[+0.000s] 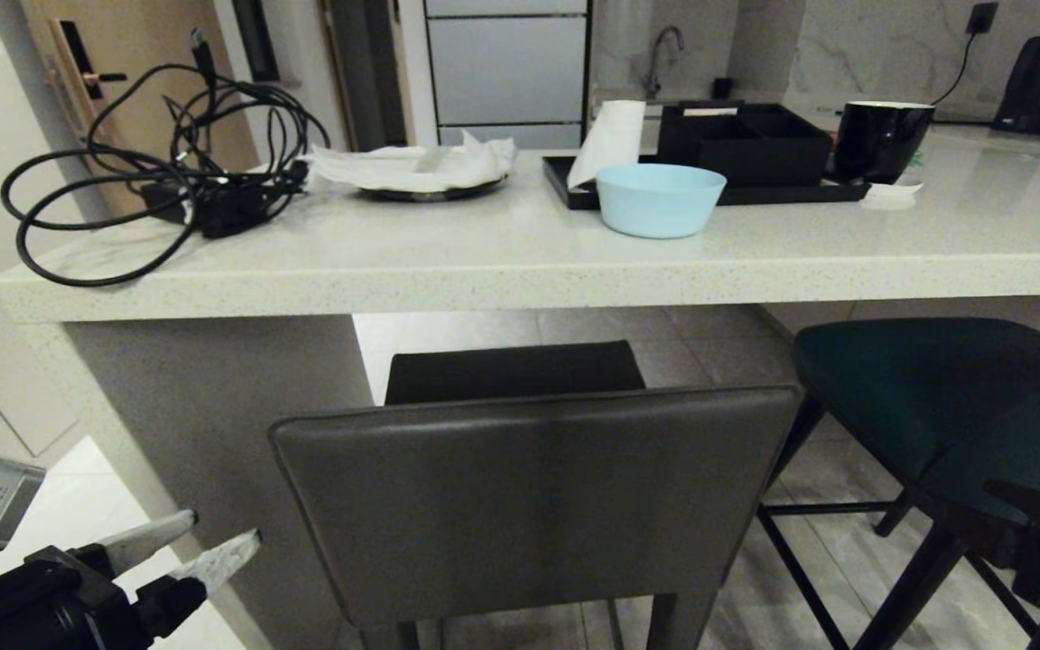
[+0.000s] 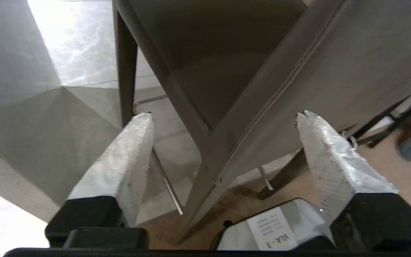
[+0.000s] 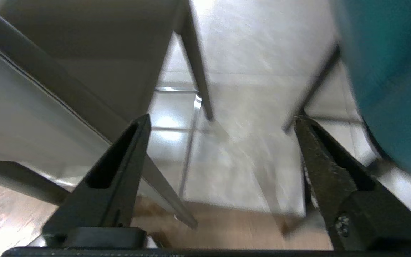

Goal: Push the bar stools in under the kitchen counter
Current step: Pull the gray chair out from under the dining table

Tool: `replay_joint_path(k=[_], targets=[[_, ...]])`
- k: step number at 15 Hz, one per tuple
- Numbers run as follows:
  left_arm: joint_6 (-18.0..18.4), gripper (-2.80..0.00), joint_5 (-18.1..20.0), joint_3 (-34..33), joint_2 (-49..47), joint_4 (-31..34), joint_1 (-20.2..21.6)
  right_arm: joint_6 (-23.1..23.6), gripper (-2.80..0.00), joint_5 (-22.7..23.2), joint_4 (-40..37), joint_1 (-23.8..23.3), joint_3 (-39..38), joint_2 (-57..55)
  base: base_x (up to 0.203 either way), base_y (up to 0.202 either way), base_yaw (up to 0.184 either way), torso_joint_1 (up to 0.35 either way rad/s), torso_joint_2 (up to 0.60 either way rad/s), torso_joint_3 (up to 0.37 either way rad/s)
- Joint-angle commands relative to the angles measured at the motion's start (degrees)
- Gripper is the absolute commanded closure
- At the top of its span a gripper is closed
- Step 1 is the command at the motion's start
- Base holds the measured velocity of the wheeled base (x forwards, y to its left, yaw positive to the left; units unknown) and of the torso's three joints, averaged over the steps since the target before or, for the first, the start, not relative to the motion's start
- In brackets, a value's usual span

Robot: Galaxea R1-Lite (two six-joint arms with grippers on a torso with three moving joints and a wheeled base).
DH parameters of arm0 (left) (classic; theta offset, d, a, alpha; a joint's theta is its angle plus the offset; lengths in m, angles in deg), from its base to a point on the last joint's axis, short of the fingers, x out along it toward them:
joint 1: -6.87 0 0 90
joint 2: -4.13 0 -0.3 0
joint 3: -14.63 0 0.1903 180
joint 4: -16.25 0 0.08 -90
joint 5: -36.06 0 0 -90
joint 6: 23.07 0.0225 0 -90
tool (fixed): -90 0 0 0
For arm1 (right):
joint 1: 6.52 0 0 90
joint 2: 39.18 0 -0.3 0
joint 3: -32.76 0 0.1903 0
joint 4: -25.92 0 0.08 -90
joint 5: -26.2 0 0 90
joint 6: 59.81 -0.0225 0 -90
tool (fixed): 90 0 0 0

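Now the dark grey leather stool (image 1: pixel 529 487) is seen at the bench's (image 1: pixel 520 271) near edge, seat partly under it, beside the left slab panel (image 1: pixel 213 406). Just right of it stands the teal stool (image 1: pixel 944 397), seat at the edge. Both the left end effector (image 2: pixel 223 142) and the right end effector (image 3: pixel 219 142) are spread wide, grasping nothing.

The teal stool (image 1: pixel 935 397) is cut off at the right edge, its back perhaps blurred.
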Motion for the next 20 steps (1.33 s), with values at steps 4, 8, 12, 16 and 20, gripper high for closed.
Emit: replay_joint_path(k=[4, 8, 12, 16, 20], targets=[[5.50, -2.80, 25.70, 1.70, -13.52, -6.56, 22.20, 1.34, -2.80, 27.34, 9.07, -5.06, 0.32, -11.35, 0.000, 0.000, 0.000, 0.000, 0.00, 0.000], [7.17, -2.80, 39.46, 5.24, -20.24, -13.75, 18.64, 1.47, -2.80, 42.27, 9.23, -4.28, 2.76, -14.95, 0.000, 0.000, 0.000, 0.000, 0.00, 0.000], [7.65, -2.80, 40.42, 7.95, -23.37, -14.23, 12.94, 2.87, -2.80, 47.02, 9.47, -2.49, 7.50, -20.59, 0.000, 0.000, 0.000, 0.000, 0.00, 0.000], [10.15, -2.80, 43.83, 7.96, -27.28, -15.44, 12.74, 7.14, -2.80, 53.14, 9.50, -1.62, 10.06, -26.18, 0.000, 0.000, 0.000, 0.000, 0.00, 0.000], [9.10, -2.80, 49.04, 7.88, -30.56, -23.43, 12.38, 10.16, -2.80, 57.82, 9.52, 1.19, 12.21, -30.53, 0.000, 0.000, 0.000, 0.000, 0.00, 0.000]])
